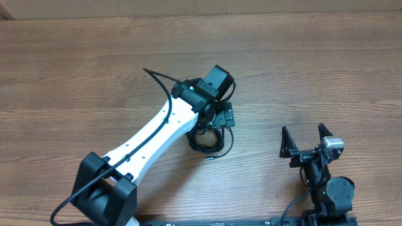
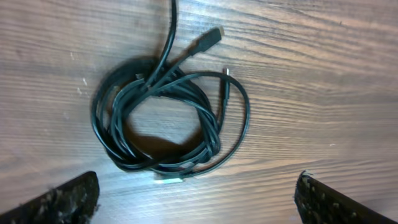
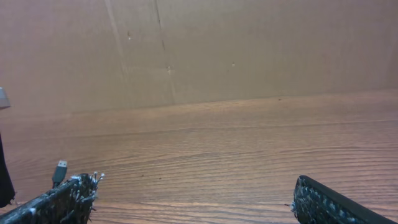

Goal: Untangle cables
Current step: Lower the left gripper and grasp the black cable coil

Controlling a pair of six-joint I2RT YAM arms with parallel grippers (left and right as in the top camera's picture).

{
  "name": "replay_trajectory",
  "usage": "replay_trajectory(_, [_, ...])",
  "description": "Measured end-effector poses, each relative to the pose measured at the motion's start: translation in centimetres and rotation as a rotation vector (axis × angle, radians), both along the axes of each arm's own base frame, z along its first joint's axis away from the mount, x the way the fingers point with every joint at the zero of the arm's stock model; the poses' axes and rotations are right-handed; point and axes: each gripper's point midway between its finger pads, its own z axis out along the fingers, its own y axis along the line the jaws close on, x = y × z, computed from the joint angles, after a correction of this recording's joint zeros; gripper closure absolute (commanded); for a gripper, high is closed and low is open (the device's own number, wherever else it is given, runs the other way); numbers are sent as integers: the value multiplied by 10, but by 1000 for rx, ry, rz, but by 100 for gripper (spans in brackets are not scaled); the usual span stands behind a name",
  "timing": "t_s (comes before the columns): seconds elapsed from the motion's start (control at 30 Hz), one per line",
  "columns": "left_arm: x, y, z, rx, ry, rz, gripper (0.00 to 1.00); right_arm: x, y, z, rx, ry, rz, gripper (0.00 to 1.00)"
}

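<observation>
The cables (image 2: 155, 118) lie on the wooden table as one tangled black coil, with two small plug tips (image 2: 214, 34) sticking out at its far side. My left gripper (image 2: 196, 202) hovers open above the coil, its fingers (image 2: 62, 199) wide apart and holding nothing. In the overhead view the left gripper (image 1: 213, 122) covers part of the cables (image 1: 213, 145). My right gripper (image 1: 306, 139) stands open and empty to the right of the coil, well apart from it. In the right wrist view a plug tip (image 3: 60, 169) shows beyond the left side of the right gripper (image 3: 193, 205).
The left arm's white link (image 1: 151, 141) crosses the table from the near left, with its own thicker black cable (image 1: 160, 78) looping beside it. A brown wall (image 3: 249, 50) rises behind the table's far edge.
</observation>
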Motion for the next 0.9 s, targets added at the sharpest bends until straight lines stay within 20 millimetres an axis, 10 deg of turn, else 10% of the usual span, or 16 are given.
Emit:
replay_trajectory(0.4, [13,35,-11,298,-133,-514,0,0,0,0,0,0,0,0])
replay_trajectory(0.7, [13,46,-66,397,-194,-796,0,0,0,0,0,0,0,0])
replay_trajectory(0.9, [1,44,-93,368,-203,-913,25,0,0,0,0,0,0,0])
